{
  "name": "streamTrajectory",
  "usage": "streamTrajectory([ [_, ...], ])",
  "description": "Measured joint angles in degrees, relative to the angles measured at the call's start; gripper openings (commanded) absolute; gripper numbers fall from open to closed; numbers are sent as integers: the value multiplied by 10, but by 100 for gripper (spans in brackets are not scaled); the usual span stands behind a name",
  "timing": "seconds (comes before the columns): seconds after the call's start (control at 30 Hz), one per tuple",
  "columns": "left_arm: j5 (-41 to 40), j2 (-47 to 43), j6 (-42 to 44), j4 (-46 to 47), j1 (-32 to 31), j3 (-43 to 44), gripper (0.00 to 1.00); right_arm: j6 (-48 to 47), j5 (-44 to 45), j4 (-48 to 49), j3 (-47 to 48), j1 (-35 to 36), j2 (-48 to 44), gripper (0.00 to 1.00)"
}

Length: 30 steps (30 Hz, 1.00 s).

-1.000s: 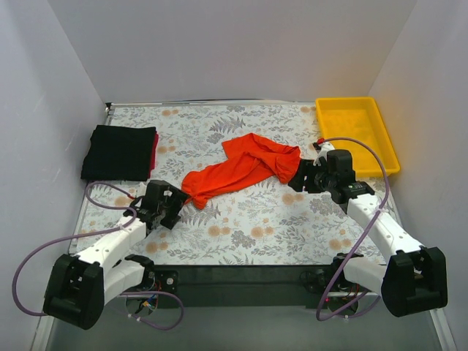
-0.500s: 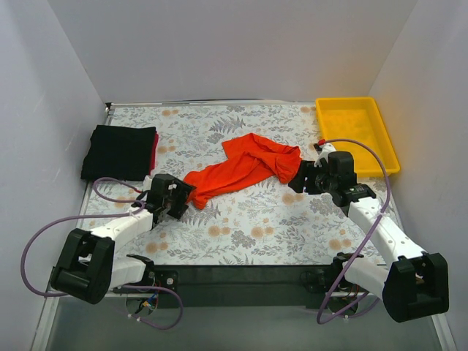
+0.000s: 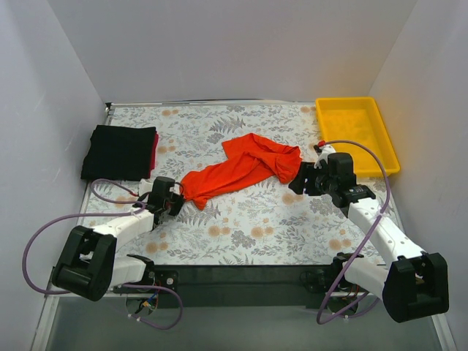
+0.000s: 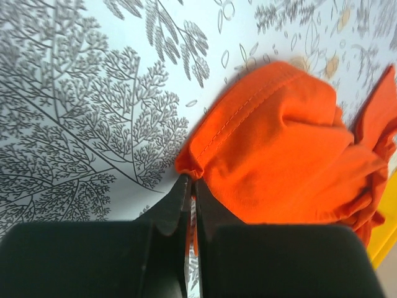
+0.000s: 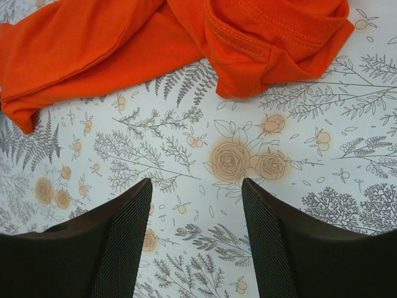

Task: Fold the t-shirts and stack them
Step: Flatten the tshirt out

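A crumpled bright orange-red t-shirt (image 3: 241,168) lies stretched across the middle of the floral table. My left gripper (image 3: 178,199) is shut on its lower-left tip; the left wrist view shows that corner of the orange-red t-shirt (image 4: 279,155) pinched between my left gripper's (image 4: 191,181) closed jaws. My right gripper (image 3: 301,178) stands open just right of the shirt's bunched right end. In the right wrist view my right gripper (image 5: 195,186) has only bare tablecloth between its fingers, with the orange-red t-shirt (image 5: 186,37) beyond them. A folded black t-shirt (image 3: 119,151) lies on a dark red t-shirt (image 3: 154,150) at the far left.
A yellow plastic tray (image 3: 357,131) sits at the back right corner. White walls enclose the table on three sides. Purple cables loop from both arms near the front edge.
My left gripper moved right to the shirt's lower-left tip and shut on it. The right arm barely moved and stayed open.
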Motion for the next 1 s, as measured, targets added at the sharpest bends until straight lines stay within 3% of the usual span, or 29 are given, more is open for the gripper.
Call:
streamTrajectory([
  [0.37, -65, -54, 5, -49, 0, 18, 0, -12, 22, 16, 10, 3, 83, 53],
  [0.8, -116, -143, 147, -109, 0, 85, 0, -46, 49, 67, 155, 27, 266, 52],
  [1.0, -137, -153, 199, -134, 0, 107, 0, -56, 65, 77, 185, 31, 345, 38],
])
